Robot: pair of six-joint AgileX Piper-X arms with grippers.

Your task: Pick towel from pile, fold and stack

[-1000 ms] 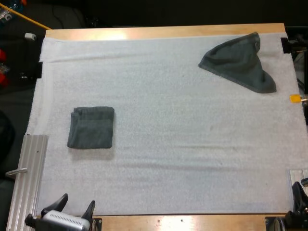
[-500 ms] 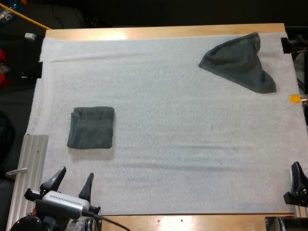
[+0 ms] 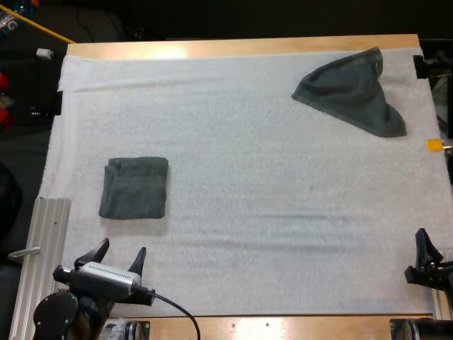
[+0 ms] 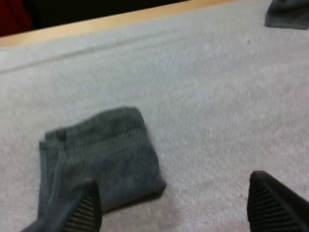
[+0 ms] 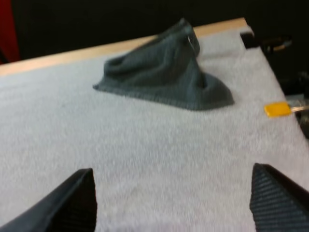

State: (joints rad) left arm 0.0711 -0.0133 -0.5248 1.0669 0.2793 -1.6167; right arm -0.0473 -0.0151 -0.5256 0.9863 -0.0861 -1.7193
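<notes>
- Right gripper [image 5: 171,170]: fingers spread, empty, at the mat's [image 3: 233,142] near right edge.
- Left gripper [image 3: 122,248]: likewise spread and empty, near the folded towel [image 3: 134,188].
- Crumpled towel [image 3: 350,88]: far right corner, ahead of the right gripper, the nearer arm by my judgement.

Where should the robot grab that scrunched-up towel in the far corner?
On the crumpled towel, probably the raised ridge, pinched from above by the open right hand. The cloth stands up there, while its edges lie flat on the mat.
</notes>
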